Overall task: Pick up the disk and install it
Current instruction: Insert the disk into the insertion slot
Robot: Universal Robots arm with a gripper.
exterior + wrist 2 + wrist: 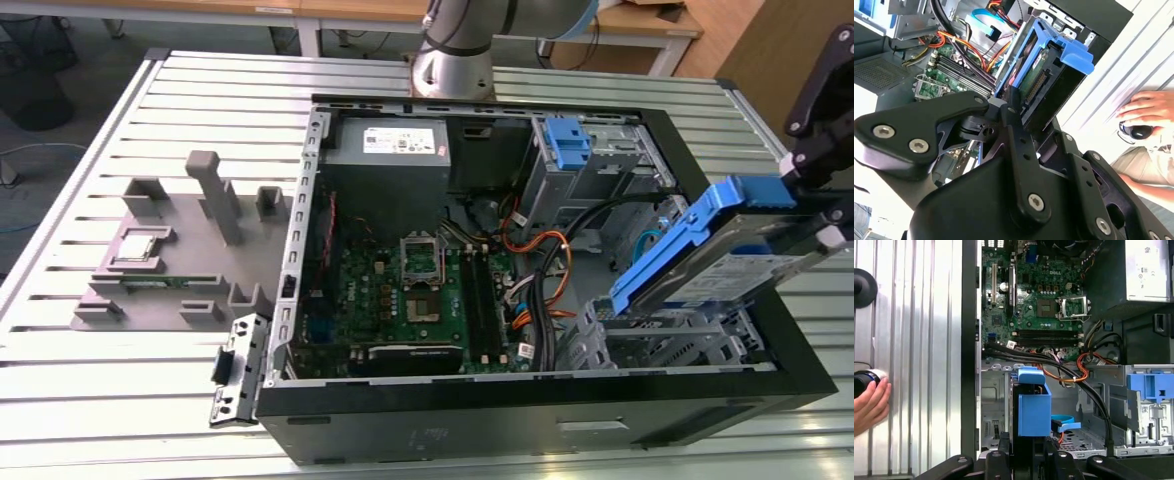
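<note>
The black gripper is clamping its jaws on one end of the disk, a flat silver slab framed by a glossy blue plastic carrier. The disk is hanging tilted at the exterior view's right, just above the perforated metal drive cage inside the open black case. Cables are crowding close beside it. A person's hand is lying over the ribbed aluminium table.

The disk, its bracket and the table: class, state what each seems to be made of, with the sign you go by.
The disk: likely metal, silver-grey with a dull sheen. The bracket: probably plastic, solid blue, moulded, matte. The table: seemingly aluminium, ribbed slats with bright glare.
</note>
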